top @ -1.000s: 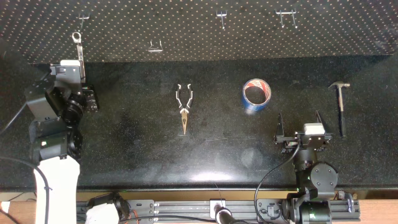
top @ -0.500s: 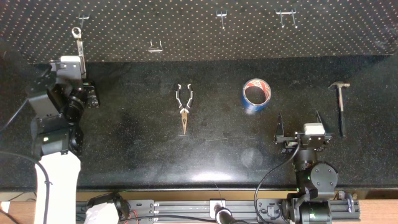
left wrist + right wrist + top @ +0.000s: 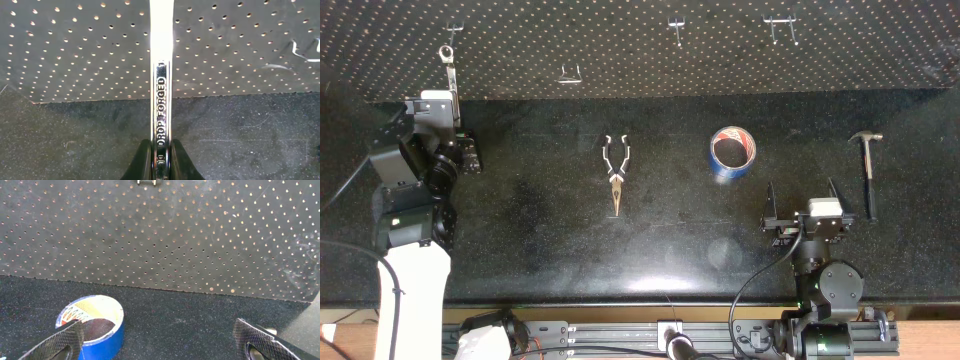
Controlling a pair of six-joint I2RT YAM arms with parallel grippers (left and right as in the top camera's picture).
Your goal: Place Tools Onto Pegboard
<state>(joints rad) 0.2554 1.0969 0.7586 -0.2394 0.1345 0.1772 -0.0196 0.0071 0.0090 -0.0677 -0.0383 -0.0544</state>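
Steel wrench (image 3: 161,95), left tool (image 3: 161,156) at pegboard (image 3: 75,50)

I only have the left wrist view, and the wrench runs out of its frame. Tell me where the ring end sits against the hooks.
Observer: In the top view the wrench has its ring end just below the leftmost hook; whether it has caught, I cannot tell.
Operator: List what lies on the table.
Observer: Pliers, a tape roll and a hammer lie apart on the black table.
Operator: Report the right arm.
Observer: The right gripper is open near its base, the tape roll ahead of it.
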